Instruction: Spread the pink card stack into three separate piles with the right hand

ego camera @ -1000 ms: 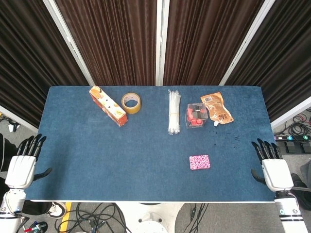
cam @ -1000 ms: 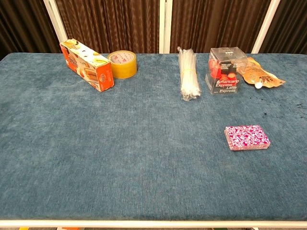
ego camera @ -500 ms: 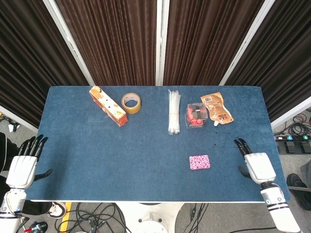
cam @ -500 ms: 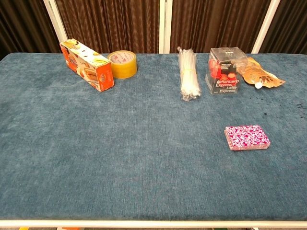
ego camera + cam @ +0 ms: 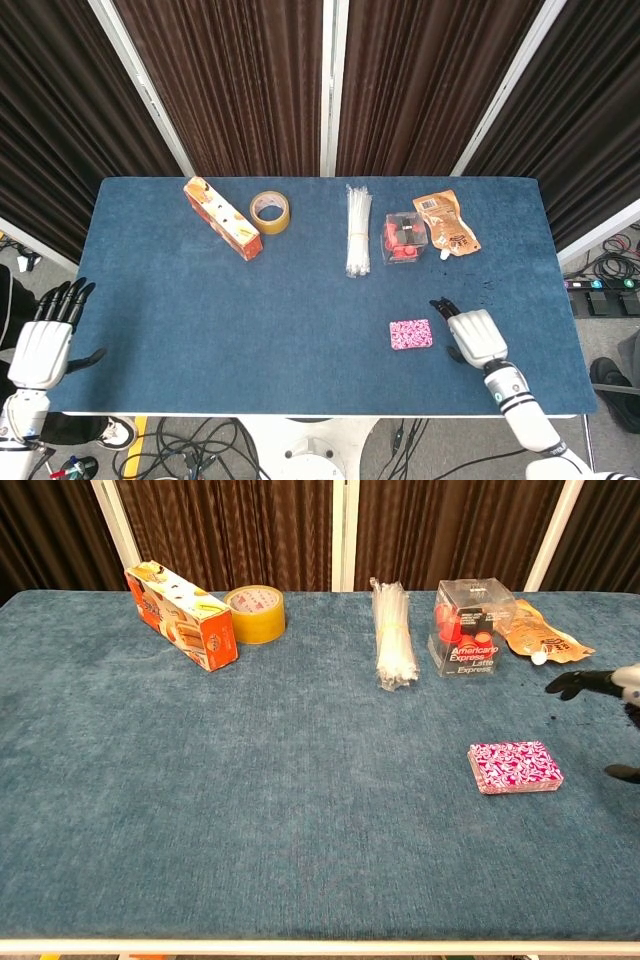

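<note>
1. Head view: the right hand (image 5: 474,336) lies over the blue table (image 5: 200,310), just to the right of the pink card stack (image 5: 411,334). Its dark fingers (image 5: 441,304) are apart and point up-left, and it holds nothing.
2. Head view: the left hand (image 5: 42,340) hangs off the table's left edge with its fingers spread and nothing in them.
3. Head view: along the far side stand an orange box (image 5: 222,217), a tape roll (image 5: 269,211), a bundle of white zip ties (image 5: 357,230), a clear box of red capsules (image 5: 405,239) and an orange pouch (image 5: 446,222). None lies between the right hand and the stack.
4. Head view: the stack sits as one pile on the near right part of the table, close beside the fingertips but apart from them.
5. Chest view: the right hand's (image 5: 612,690) dark fingertips (image 5: 568,684), with part of its white back, enter at the right edge, above the table surface and apart from each other.
6. Chest view: the card stack (image 5: 514,766) lies flat, left of and nearer than those fingertips, untouched. The left hand is out of frame.
</note>
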`<state>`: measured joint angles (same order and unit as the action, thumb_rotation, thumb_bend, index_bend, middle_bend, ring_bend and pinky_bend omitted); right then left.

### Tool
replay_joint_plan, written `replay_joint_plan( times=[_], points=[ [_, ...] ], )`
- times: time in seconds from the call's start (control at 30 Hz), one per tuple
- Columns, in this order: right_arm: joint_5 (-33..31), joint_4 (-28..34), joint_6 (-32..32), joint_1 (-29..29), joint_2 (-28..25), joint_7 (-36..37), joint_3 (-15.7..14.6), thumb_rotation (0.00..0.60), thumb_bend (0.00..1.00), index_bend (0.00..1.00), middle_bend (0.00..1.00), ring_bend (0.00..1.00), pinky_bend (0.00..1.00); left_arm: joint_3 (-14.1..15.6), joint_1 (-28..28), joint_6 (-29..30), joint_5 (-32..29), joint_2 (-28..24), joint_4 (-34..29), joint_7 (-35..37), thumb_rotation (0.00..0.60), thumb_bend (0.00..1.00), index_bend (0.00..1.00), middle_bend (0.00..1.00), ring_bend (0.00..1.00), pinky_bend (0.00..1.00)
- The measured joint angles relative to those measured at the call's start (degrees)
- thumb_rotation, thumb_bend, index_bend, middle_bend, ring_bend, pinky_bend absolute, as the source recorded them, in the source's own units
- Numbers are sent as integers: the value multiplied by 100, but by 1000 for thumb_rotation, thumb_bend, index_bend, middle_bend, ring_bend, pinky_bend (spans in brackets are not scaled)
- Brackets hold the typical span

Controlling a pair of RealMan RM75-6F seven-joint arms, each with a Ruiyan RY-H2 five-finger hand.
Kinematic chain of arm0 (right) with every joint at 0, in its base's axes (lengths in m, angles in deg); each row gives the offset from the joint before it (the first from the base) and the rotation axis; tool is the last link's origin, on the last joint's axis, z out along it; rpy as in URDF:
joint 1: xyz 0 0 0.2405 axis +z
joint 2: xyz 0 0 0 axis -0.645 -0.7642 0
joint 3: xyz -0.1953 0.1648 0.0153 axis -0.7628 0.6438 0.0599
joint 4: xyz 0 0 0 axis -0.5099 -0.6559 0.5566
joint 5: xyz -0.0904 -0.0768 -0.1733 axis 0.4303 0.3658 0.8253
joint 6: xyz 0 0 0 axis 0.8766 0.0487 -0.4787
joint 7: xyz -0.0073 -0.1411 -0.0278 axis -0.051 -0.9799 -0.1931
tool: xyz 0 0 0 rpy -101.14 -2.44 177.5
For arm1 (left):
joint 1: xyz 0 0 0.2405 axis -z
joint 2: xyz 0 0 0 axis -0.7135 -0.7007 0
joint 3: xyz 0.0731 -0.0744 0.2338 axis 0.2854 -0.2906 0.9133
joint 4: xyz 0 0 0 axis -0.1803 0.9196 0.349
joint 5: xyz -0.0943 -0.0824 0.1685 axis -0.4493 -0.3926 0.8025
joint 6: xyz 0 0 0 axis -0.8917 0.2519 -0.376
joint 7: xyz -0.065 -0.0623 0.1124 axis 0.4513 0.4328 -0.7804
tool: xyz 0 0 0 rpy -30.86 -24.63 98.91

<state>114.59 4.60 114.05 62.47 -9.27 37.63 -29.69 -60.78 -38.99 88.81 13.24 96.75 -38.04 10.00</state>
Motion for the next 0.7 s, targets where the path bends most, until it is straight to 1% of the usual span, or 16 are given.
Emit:
replay_joint_plan(
  times=[0.23,0.37,0.53,0.7],
  points=[
    [-396,-14,23,156,383,-364,61,600,206,193,234,785,848,3,-7,-31,-38,2,35,45,600,0,36,32,0,101],
    [-575,-43,44,228,535,-521,64,600,209,195,235,785,848,0,-4,-42,-45,3,44,64,600,0,36,31,0,102],
    [-766,-47,3,322,640,-727,-20,600,210,196,219,785,848,3,-1,-55,-46,-4,45,83,600,0,36,31,0,101],
    [-777,-37,33,387,703,-835,-105,600,210,197,217,785,848,1,-9,-52,-62,-12,54,105,600,0,37,32,0,102]
  ],
)
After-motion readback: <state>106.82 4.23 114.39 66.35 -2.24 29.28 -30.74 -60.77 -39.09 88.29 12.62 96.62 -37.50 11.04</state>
